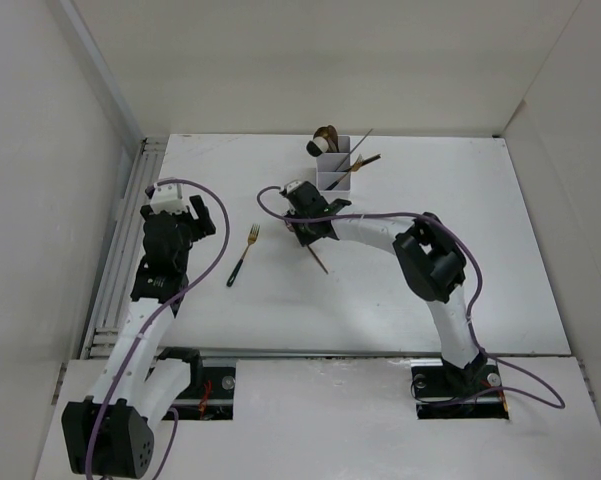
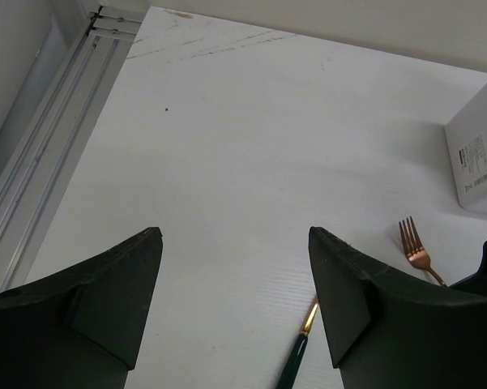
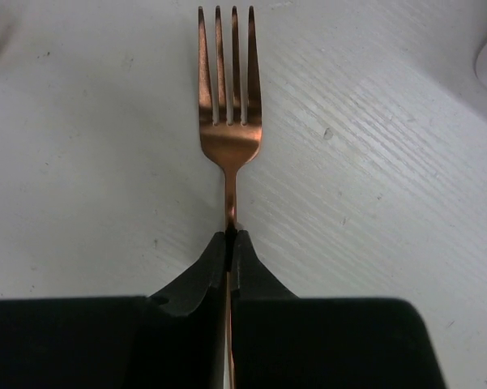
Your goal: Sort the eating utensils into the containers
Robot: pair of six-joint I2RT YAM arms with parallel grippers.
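Note:
My right gripper (image 1: 305,222) (image 3: 231,237) is shut on the neck of the copper fork (image 3: 229,97), held low over the table, tines pointing away from me. Its handle sticks out behind the gripper (image 1: 319,260). The white three-compartment organizer (image 1: 332,172) stands just beyond, holding spoons (image 1: 322,140) at its far end and thin sticks (image 1: 360,150). A gold-headed fork with a dark handle (image 1: 243,255) lies on the table left of the right gripper. My left gripper (image 1: 202,212) (image 2: 235,235) is open and empty, left of that fork; its handle (image 2: 296,356) shows by my right finger.
A metal rail (image 1: 120,250) runs along the table's left edge, with white walls on all sides. In the left wrist view the copper fork's tines (image 2: 413,243) and the organizer's side (image 2: 478,158) show at the right.

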